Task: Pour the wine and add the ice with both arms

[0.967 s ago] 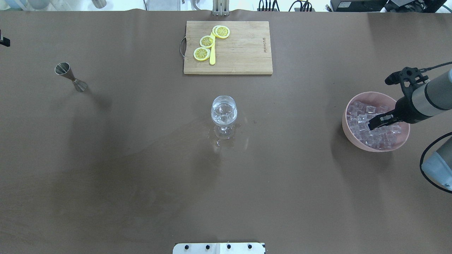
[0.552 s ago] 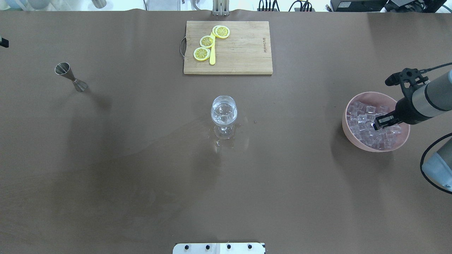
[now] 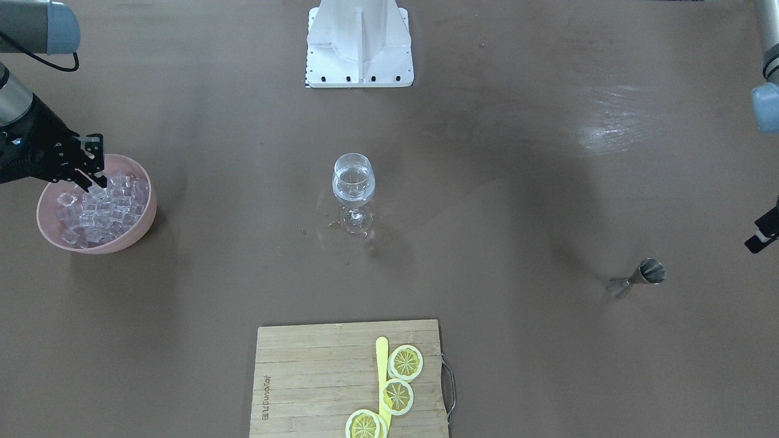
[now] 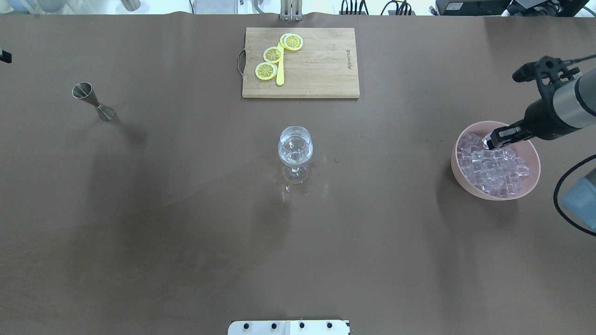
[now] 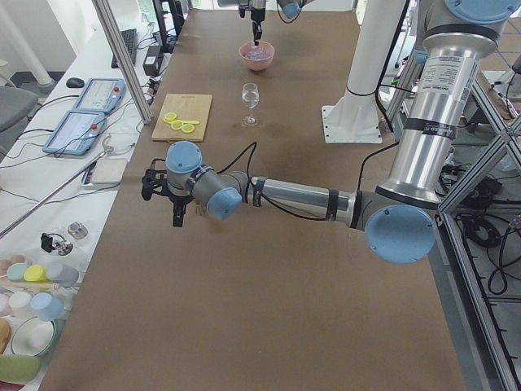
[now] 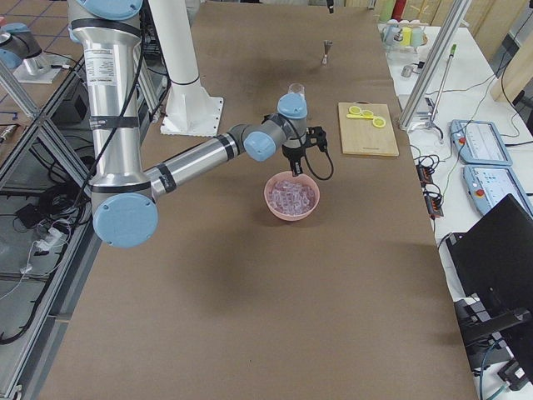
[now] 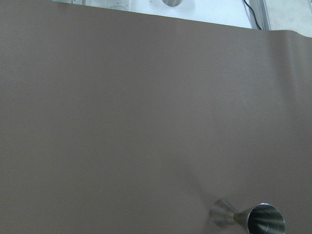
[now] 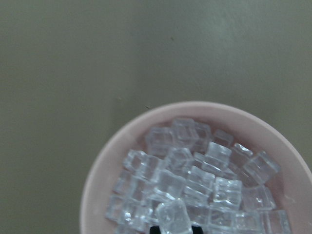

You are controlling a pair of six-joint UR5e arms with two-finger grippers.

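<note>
A stemmed glass [image 4: 295, 148] stands mid-table with a little clear wine in it; it also shows in the front view [image 3: 353, 182]. A pink bowl [image 4: 456, 164] at the right holds many clear ice cubes [image 4: 493, 172]. My right gripper [image 4: 492, 138] hangs over the bowl's far rim, shut on one ice cube [image 8: 171, 217] held between its fingertips. In the front view my right gripper [image 3: 96, 175] is above the ice. My left gripper [image 3: 759, 238] is at the far left table edge, beyond a steel jigger [image 4: 93, 101]; I cannot tell whether it is open.
A wooden cutting board [image 4: 321, 70] at the back centre carries three lemon slices [image 4: 274, 55] and a yellow knife [image 4: 280, 74]. Wet splashes [image 4: 298, 187] lie around the glass's foot. The white base block [image 3: 360, 42] stands at the robot's side.
My right gripper has closed on a cube, risen out of the ice and moved toward the bowl's far rim. The left arm, glass and jigger have not moved.
</note>
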